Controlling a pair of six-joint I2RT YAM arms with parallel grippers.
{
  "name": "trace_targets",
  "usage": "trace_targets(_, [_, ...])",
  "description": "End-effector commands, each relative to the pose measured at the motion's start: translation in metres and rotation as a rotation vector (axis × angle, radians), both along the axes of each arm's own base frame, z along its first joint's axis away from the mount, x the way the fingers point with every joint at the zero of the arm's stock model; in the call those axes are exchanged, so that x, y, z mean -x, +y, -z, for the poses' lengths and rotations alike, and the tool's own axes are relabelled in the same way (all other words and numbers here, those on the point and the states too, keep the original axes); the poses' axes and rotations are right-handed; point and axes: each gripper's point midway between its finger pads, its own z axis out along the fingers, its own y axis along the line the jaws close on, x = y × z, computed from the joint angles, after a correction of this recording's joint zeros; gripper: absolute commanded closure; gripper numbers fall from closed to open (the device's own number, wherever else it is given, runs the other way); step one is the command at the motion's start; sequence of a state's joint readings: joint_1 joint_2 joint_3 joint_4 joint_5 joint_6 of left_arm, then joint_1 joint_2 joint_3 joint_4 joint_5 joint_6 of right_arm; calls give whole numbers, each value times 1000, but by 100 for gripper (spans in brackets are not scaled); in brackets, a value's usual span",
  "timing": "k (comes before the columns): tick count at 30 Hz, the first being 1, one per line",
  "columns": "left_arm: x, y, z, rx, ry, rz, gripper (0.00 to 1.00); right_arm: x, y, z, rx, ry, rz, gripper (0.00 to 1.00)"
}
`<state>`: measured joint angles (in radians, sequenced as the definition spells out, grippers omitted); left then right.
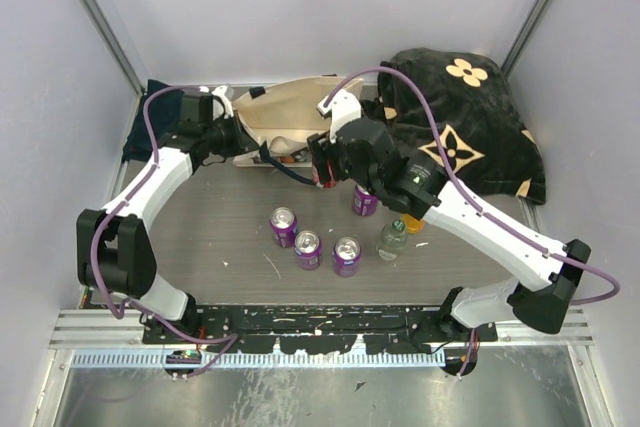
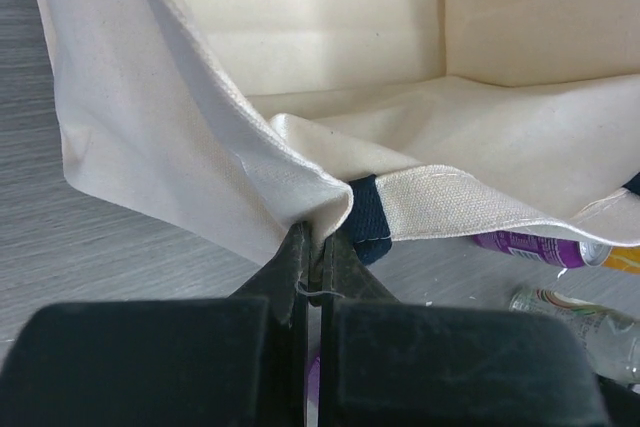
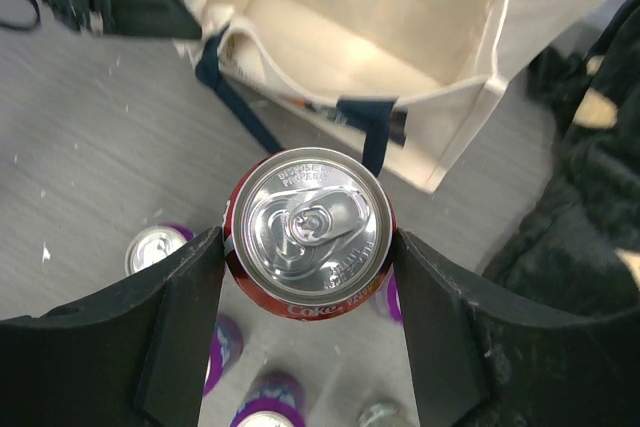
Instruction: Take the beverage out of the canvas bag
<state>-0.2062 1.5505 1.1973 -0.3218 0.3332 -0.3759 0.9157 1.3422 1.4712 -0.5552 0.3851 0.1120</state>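
The canvas bag is cream with navy handles. In front of it, the can is red with a silver top and the other cans are purple. Right of it, the black bag bears tan flowers.

Canvas bag top centre; second bag right of it; cloth left; Coke can, cans, bottle below.

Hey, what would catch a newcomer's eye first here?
The right claw grips a red cola can, top up, in front of the open canvas bag. The left claw pinches the bag's rim near a navy handle. Several purple cans stand on the table nearer the arms.
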Motion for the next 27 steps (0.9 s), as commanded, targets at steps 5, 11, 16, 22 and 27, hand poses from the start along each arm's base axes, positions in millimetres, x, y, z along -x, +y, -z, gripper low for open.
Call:
trace_targets(5, [11,-6,-20,40,7,37,80,10,-11,8,-144,-1,77,99])
trace_targets(11, [13,-7,-37,46,-34,53,49,3,-12,59,-71,36,116,99])
trace_targets(16, [15,-6,-57,43,-83,65,25,2,-6,85,-81,68,113,99])
trace_targets(22, [20,-5,-74,50,-111,63,19,2,0,120,-97,115,98,99])
trace_targets(27, [27,-2,-93,50,-146,60,5,1,3,142,-107,127,102,100])
